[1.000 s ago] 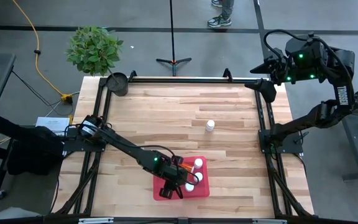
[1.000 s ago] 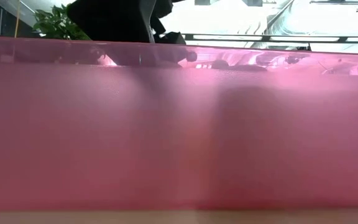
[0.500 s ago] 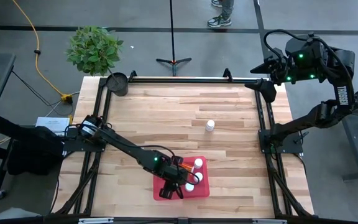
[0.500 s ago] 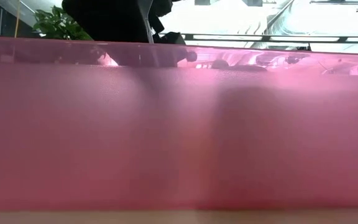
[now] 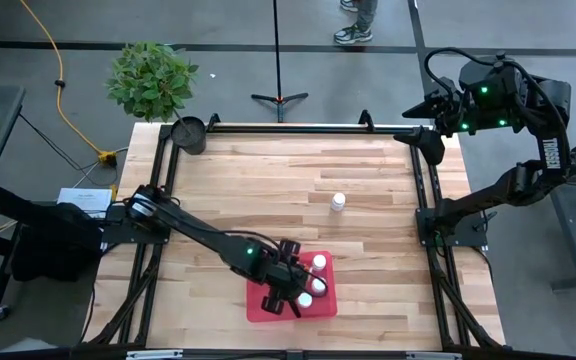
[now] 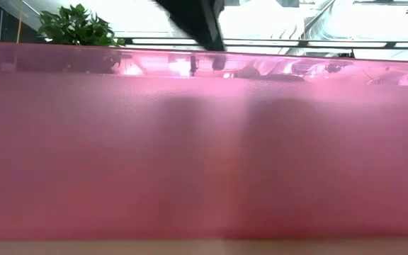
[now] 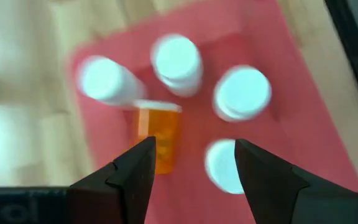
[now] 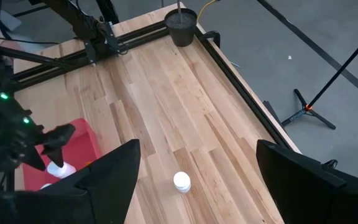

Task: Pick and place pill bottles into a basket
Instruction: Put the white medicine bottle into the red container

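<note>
The red tray (image 5: pixel 320 304) lies near the table's near edge; its wall fills the low view (image 6: pixel 204 142). In the left wrist view (image 7: pixel 303 81) several white pill bottles stand upright in it (image 7: pixel 178 59), (image 7: pixel 242 92), (image 7: pixel 107 81). The orange bottle (image 7: pixel 160 140) lies on its side among them. One more white bottle (image 5: pixel 338 201) stands on the bare table and also shows in the right wrist view (image 8: pixel 181 181). My left gripper (image 5: pixel 290 292) hovers open over the tray (image 7: pixel 194 168), above the bottles. My right gripper (image 5: pixel 415 120) is open and empty above the table's far right corner.
A small black pot (image 5: pixel 188 133) stands at the table's far left corner, with a plant (image 5: pixel 151 78) growing in it. Black frame rails (image 5: pixel 288 128) run along the table's edges. A person's feet (image 5: pixel 356 25) show beyond the far edge.
My left gripper has risen above the tray and shifted a little toward the table's far edge. In the low view its dark bulk has drawn up, nearly out of the picture.
</note>
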